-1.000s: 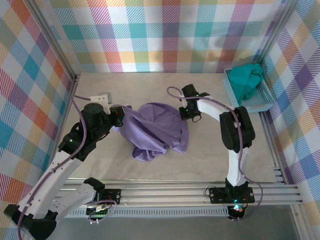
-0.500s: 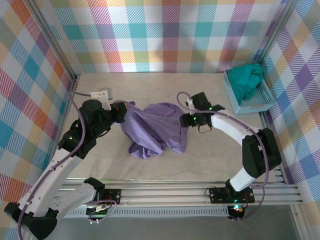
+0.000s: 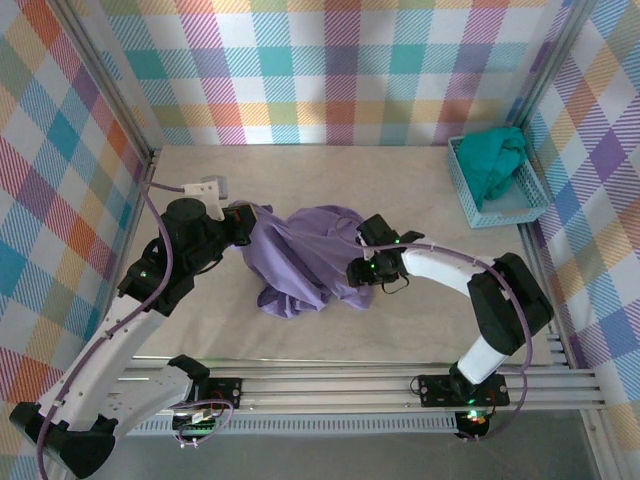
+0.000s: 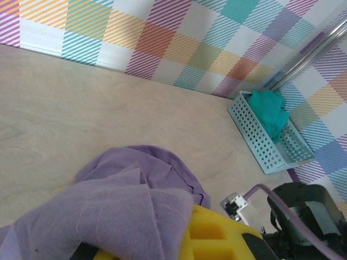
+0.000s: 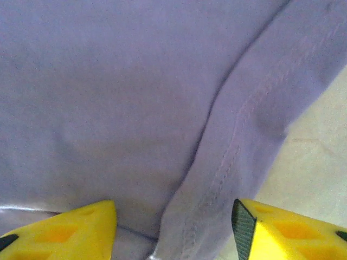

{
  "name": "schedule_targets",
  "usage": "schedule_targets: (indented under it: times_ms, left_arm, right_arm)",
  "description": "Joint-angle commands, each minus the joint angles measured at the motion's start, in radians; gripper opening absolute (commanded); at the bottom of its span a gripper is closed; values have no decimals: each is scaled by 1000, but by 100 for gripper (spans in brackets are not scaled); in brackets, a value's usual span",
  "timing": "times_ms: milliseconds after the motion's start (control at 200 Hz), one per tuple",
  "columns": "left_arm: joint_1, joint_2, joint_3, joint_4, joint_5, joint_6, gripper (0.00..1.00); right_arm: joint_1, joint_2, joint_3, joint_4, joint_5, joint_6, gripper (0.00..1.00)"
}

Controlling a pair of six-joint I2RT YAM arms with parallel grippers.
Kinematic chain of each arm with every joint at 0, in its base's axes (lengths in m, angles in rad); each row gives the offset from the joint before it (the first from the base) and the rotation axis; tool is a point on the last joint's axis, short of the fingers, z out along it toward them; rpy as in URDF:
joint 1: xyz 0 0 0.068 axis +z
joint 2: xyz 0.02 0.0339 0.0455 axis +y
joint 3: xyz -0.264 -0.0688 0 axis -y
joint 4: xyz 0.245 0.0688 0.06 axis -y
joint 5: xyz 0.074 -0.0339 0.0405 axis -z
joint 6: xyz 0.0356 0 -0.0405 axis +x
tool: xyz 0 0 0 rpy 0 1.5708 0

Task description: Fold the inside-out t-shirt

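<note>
Since a second ago the right hand [image 3: 360, 272] has swung from the far right edge of the crumpled lavender-purple cotton t-shirt [image 3: 300, 255] down to its near right edge.

Top view: t-shirt heaped mid pale wooden bench [image 3: 400, 170]. Left hand [image 3: 238, 222] clenched on its left edge, cloth lifted. Light-blue perforated plastic basket [image 3: 520, 207] at the far right holds a teal-green garment [image 3: 495, 160].

Left wrist: t-shirt [image 4: 108, 206] draped over the yellow finger [image 4: 211, 238], gripped.

Right wrist: right hand [image 5: 173, 227] released, yellow fingers [image 5: 70, 230] spread. The t-shirt [image 5: 119, 97] stitched hem lies between them, unpinched.
</note>
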Motion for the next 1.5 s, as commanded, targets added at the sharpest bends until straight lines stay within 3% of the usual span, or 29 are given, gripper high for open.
schedule_targets:
  times_ms: [0, 390, 540, 625, 770, 895, 1115, 1344, 1494]
  left_arm:
    - [12, -3, -5, 38, 11, 7, 0]
    - [12, 3, -5, 37, 6, 8, 0]
    - [12, 5, -6, 30, -38, 3, 0]
    - [17, 4, 4, 14, -100, 0, 0]
    - [70, 13, 77, -1, -164, -32, 0]
    - [147, 59, 227, -9, -151, -56, 0]
    - [236, 201, 598, -78, -122, -3, 0]
    - [267, 374, 1038, -192, -37, 99, 0]
    - [267, 394, 1137, -258, -46, 159, 0]
  right_arm:
    - [7, -2, -30, -15, 15, 63, 52]
    - [7, -61, -62, -59, 53, 77, 22]
    - [-4, -151, -47, -91, 111, 54, 7]
    - [-52, -248, -23, -83, 112, 20, 1]
    - [-253, -452, 36, 127, -99, -31, 0]
    - [-400, -507, 163, 311, -277, -42, 0]
    - [-593, -446, 403, 507, -541, 58, 0]
    - [-681, -438, 547, 609, -572, 92, 0]
    - [-710, -473, 602, 575, -572, 41, 0]
